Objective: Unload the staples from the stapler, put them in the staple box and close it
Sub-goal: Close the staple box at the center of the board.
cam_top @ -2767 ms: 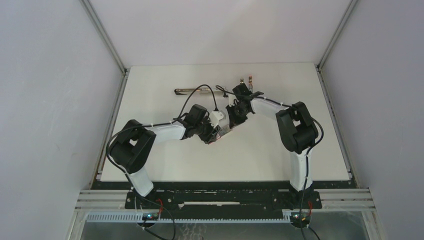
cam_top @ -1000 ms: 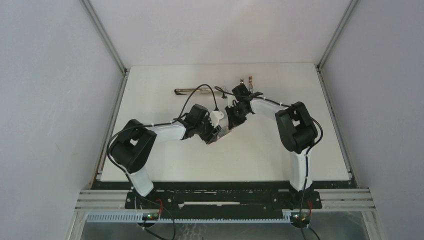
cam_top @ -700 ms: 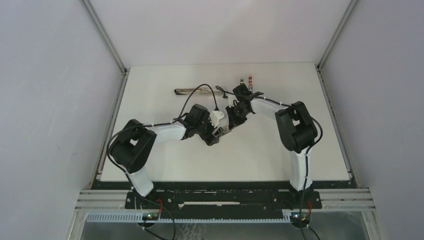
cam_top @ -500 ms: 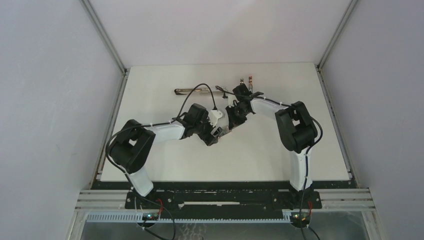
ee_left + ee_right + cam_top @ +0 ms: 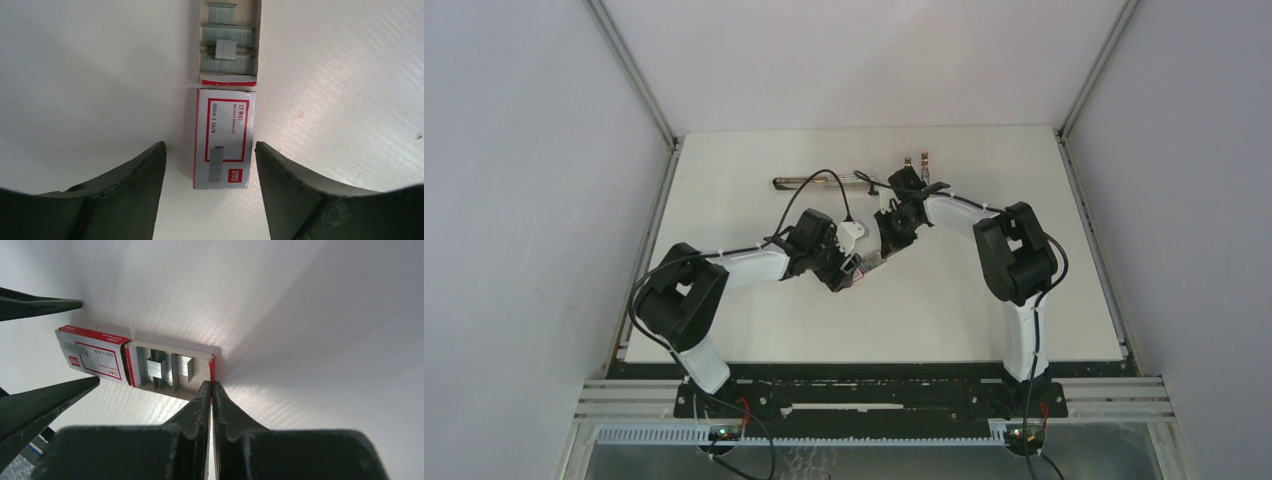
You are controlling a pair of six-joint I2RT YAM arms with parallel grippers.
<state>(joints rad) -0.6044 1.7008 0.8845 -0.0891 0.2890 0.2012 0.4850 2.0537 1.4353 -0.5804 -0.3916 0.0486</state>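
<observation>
The stapler (image 5: 809, 182) lies flat at the back of the table, away from both grippers. The staples (image 5: 229, 45) are grey strips in the open tray of a small red-and-white box (image 5: 222, 137); they also show in the right wrist view (image 5: 165, 367). My left gripper (image 5: 209, 150) is open, its fingers on either side of the near end of the box sleeve without touching it. My right gripper (image 5: 212, 386) is shut on the red end wall of the tray (image 5: 170, 385). In the top view both grippers meet at the box (image 5: 871, 262).
Two short pinkish clip-like pieces (image 5: 916, 158) lie at the back right of the table (image 5: 984, 300). A black cable (image 5: 824, 180) arcs over the stapler. Grey walls stand close on the left, right and back.
My left arm has shifted a little to the left and the tray now stands pulled out of the sleeve. The right arm has barely moved.
</observation>
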